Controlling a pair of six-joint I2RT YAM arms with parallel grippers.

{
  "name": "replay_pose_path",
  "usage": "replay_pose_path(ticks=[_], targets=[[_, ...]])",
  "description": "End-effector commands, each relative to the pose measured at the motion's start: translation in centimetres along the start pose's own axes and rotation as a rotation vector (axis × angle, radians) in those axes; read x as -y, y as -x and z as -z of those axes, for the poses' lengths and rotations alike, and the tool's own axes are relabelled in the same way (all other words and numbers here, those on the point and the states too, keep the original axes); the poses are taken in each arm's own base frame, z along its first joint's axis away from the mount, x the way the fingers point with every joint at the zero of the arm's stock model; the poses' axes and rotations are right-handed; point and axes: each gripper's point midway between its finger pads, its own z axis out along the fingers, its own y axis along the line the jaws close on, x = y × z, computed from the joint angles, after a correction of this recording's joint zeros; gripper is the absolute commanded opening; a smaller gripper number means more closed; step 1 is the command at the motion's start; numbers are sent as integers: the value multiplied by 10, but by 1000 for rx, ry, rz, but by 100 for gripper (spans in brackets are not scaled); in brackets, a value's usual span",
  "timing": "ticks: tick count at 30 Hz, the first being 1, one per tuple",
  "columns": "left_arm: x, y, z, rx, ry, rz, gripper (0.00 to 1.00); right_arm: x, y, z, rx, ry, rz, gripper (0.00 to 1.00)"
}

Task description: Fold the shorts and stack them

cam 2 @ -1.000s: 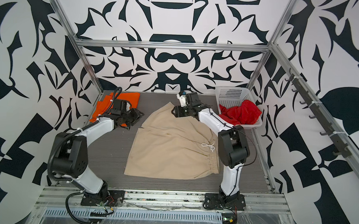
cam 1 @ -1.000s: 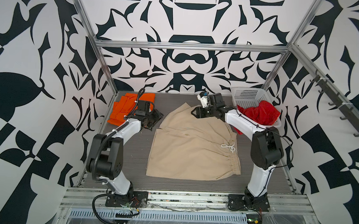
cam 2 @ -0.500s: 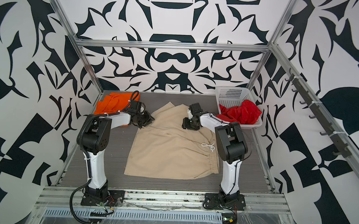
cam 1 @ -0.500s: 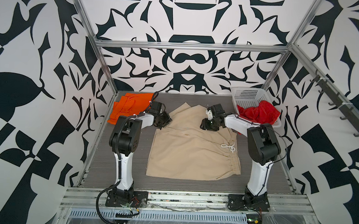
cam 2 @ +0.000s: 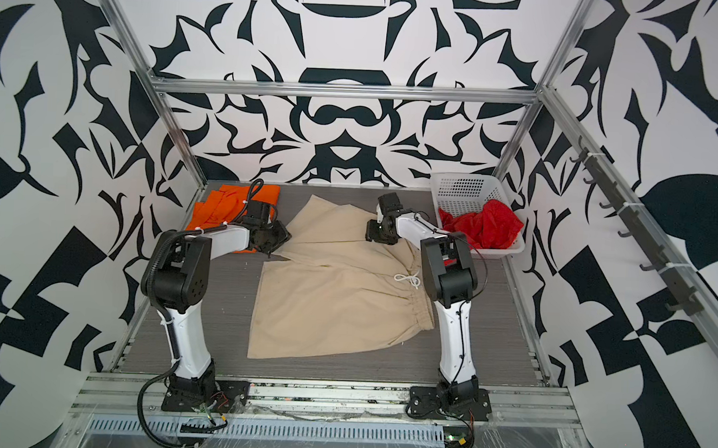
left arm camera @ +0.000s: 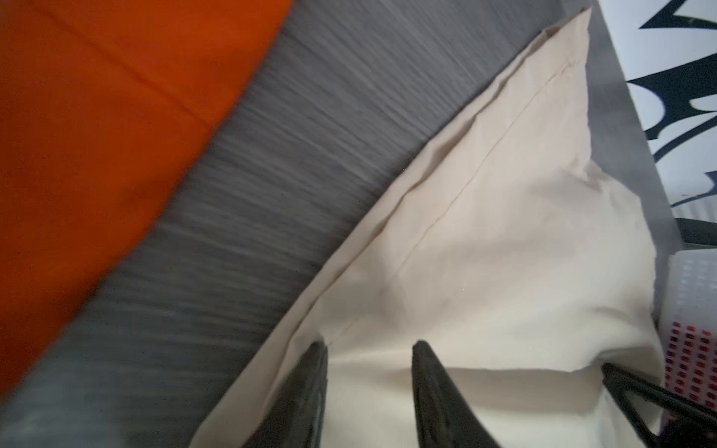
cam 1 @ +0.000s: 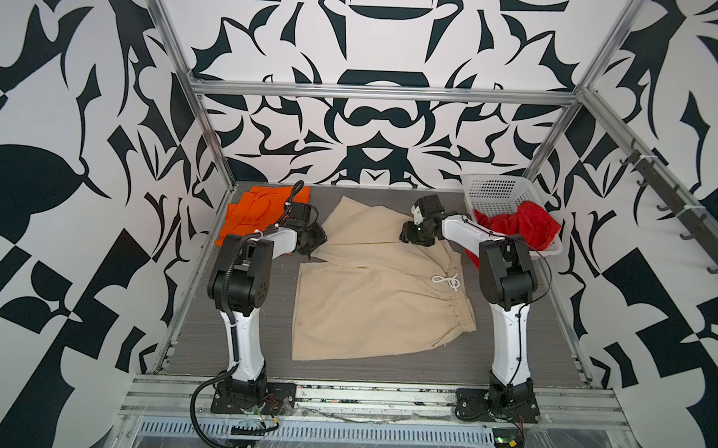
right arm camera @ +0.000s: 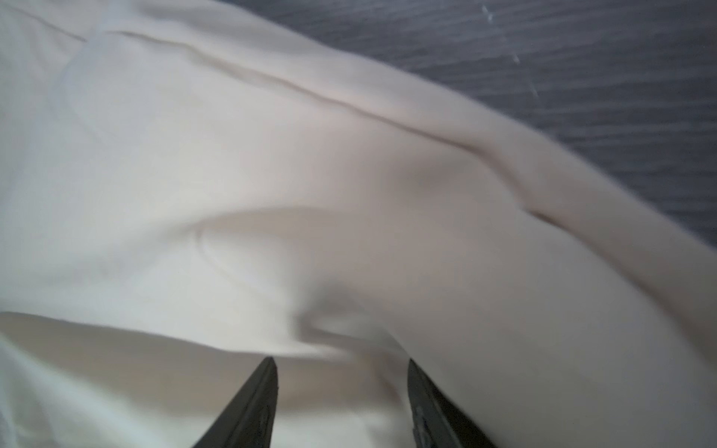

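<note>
Evidently the beige shorts [cam 1: 383, 301] come next: they lie spread across the grey table [cam 1: 237, 311]. The left gripper [left arm camera: 368, 368] and right gripper [right arm camera: 341, 372] hang low at opposite ends of the far leg, jaws parted, probably to lift it over. Orange shorts [cam 1: 258, 206] lie folded far left, and red shorts [cam 1: 519, 223] fill the white basket [cam 1: 492, 189].

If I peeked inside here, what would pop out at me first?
The big beige shorts spread flat across the middle of the grey table, with the left gripper and right gripper low at their far end. Then the bright colours: orange shorts in the far left corner, and red shorts heaped in the white basket at the far right.
</note>
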Motion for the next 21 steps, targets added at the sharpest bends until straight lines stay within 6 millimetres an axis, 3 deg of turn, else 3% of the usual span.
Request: replay_pose_path(ticks=[1,5,8,13,21], targets=[[9,2,28,6,-20,-20,48,-31,23,53,80,48,67,59],[56,26,48,70,-181,-47,48,-54,6,84,96,95,109,58],[81,40,42,72,-227,-86,48,-66,-21,91,64,118,124,58],[96,54,5,46,-251,-105,48,-73,-61,86,8,152,83,58],[116,75,-52,10,-299,-118,47,-53,-105,68,-58,120,19,58]])
